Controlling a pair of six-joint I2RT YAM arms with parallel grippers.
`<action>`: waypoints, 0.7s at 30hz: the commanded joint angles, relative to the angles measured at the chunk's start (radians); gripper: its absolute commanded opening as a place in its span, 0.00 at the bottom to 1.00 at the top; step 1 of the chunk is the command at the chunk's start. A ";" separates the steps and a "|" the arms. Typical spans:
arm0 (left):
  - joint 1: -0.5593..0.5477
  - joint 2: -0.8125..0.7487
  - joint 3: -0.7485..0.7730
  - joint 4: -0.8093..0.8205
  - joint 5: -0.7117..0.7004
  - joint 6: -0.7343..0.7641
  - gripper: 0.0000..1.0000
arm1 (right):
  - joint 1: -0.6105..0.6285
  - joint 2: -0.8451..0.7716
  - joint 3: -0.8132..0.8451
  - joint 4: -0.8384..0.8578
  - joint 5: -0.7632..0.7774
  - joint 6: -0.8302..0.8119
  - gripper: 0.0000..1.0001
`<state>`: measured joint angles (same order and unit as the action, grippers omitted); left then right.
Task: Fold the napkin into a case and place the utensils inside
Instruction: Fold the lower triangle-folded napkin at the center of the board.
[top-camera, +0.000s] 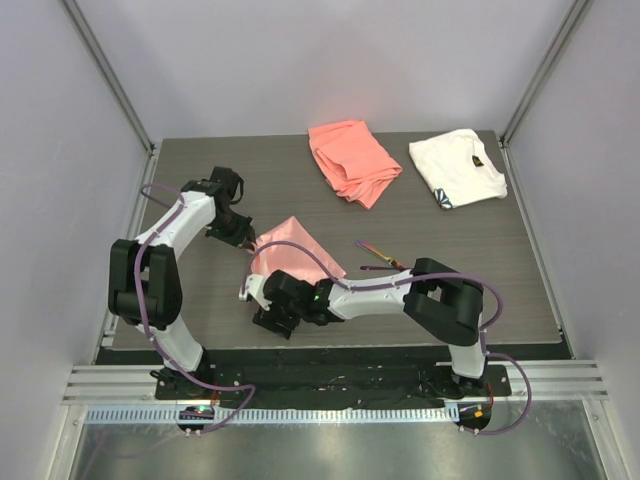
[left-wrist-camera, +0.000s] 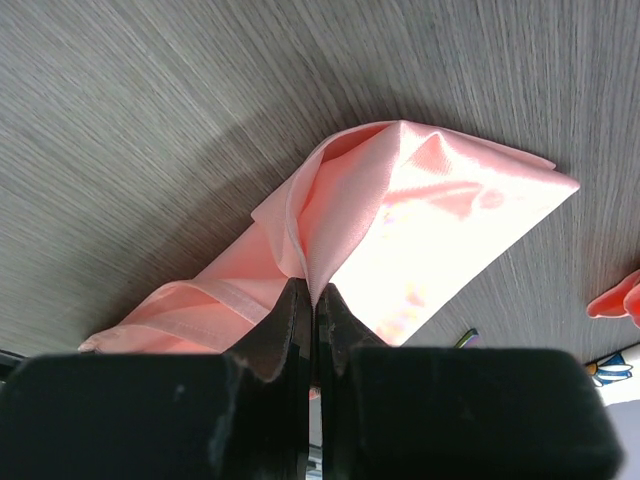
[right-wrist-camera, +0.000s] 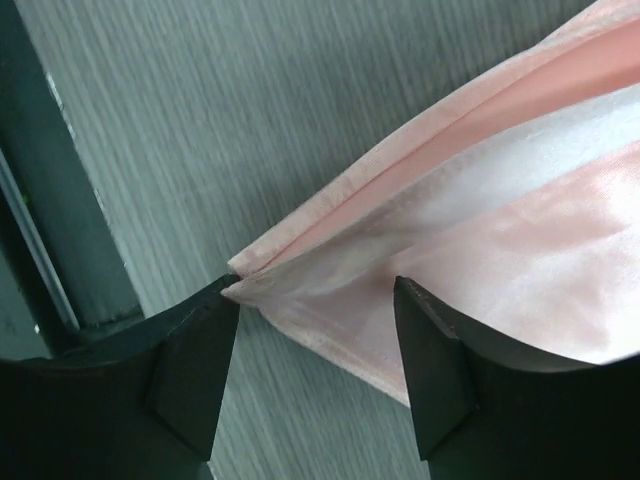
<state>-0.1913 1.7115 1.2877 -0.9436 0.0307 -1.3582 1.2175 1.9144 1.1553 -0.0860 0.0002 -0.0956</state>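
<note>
**Step in hand: folding the napkin — utensils not yet loaded.**
The napkin lies partly folded on the table, between the two arms. The left gripper is clamped on a raised fold at the cloth's far-left edge. The right gripper has its jaws wide, straddling the near corner (not closed on it). Judged next move: close on that corner and carry it across — keeping the layers aligned. The utensils lie just right of the cloth.

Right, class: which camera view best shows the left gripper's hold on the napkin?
Left wrist: the left gripper, shut, pinches a fold of the napkin. Top view shows it small; right wrist shows only the napkin's corner.
</note>
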 joint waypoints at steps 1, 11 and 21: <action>0.004 -0.026 0.007 -0.014 0.002 -0.018 0.00 | 0.008 0.046 0.035 -0.024 0.049 0.011 0.65; 0.006 -0.038 -0.002 -0.009 -0.052 -0.009 0.00 | 0.008 0.080 -0.003 -0.018 -0.049 0.066 0.20; -0.034 -0.038 0.068 -0.087 -0.222 -0.033 0.00 | -0.056 -0.121 -0.179 0.306 -0.396 0.249 0.01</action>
<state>-0.2123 1.6993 1.2888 -1.0218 -0.0780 -1.3537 1.1931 1.9125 1.0901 0.0830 -0.1638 0.0216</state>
